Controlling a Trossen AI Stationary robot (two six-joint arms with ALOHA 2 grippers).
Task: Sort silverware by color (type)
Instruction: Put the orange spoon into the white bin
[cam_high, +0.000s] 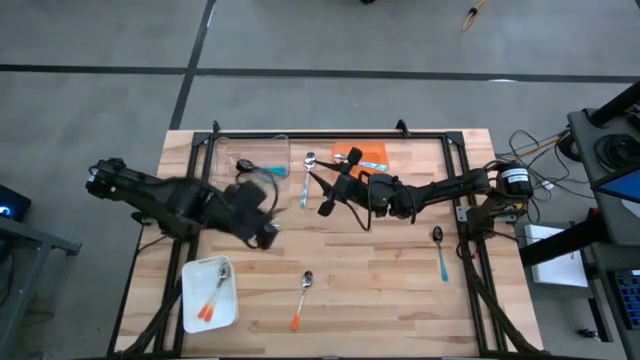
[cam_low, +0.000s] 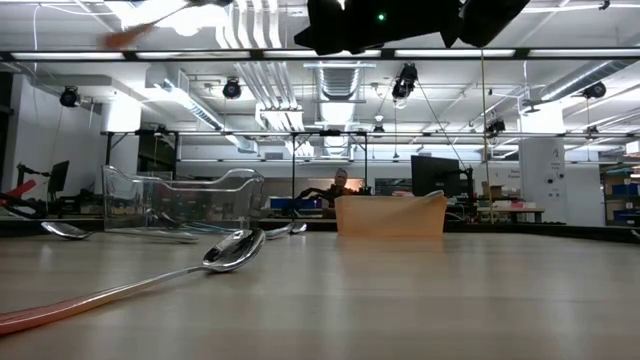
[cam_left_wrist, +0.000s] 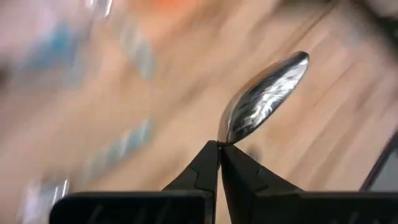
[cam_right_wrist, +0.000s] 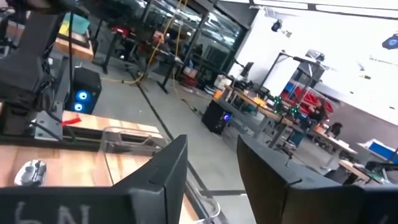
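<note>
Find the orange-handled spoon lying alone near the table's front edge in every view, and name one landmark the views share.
High view: lone spoon, bottom centre, bowl pointing away from the front edge.
Low view: foreground, left of centre, handle nearest the camera.
Left wrist view: blurred bowl just showing behind the fingertips; the left gripper pinches a second spoon.
Right wrist view: not in it.
Shared landmark: clear container, upper left in the high view, behind the spoon in the low view.

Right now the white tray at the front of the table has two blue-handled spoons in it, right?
Not quite. The white tray at the front does hold two spoons, but their handles are orange, not blue. The high view shows this.
</note>
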